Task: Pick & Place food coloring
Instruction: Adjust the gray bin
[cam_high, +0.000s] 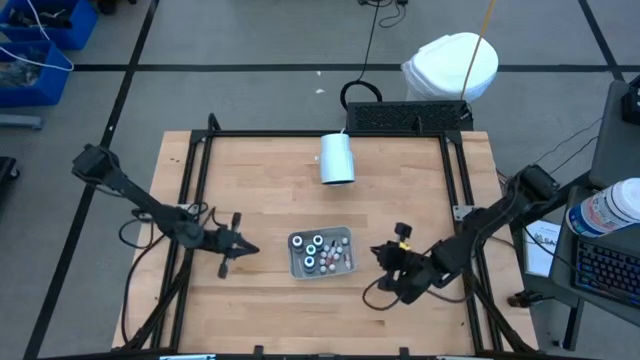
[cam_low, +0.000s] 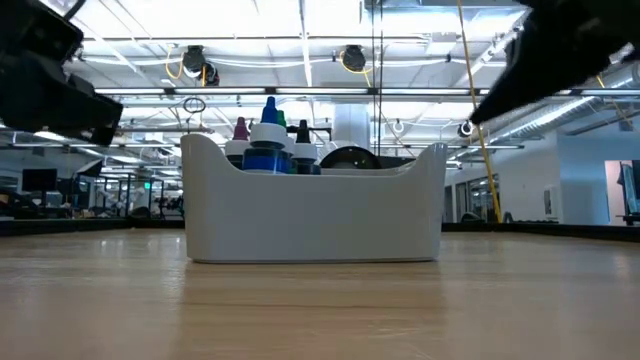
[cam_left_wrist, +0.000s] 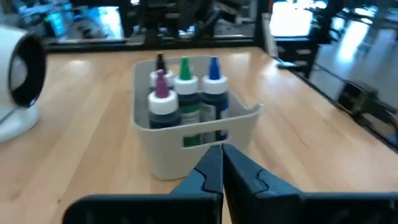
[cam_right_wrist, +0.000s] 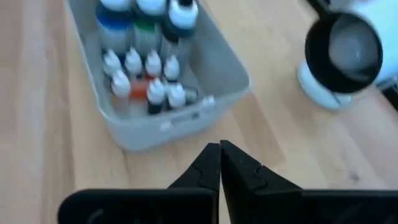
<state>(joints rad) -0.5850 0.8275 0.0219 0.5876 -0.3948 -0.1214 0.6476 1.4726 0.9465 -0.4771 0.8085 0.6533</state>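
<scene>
The food coloring bottles stand upright in a grey bin at the table's near middle: wider bottles with coloured tips in a cluster, small white-capped ones beside them. My left gripper is shut, just left of the bin, pointing at it. My right gripper is shut, just right of the bin and above the table. Neither holds anything.
A large white lamp-like thing stands toward the table's far edge, its open mouth showing in the right wrist view. A black frame runs along the table's sides. Bare wood surrounds the bin.
</scene>
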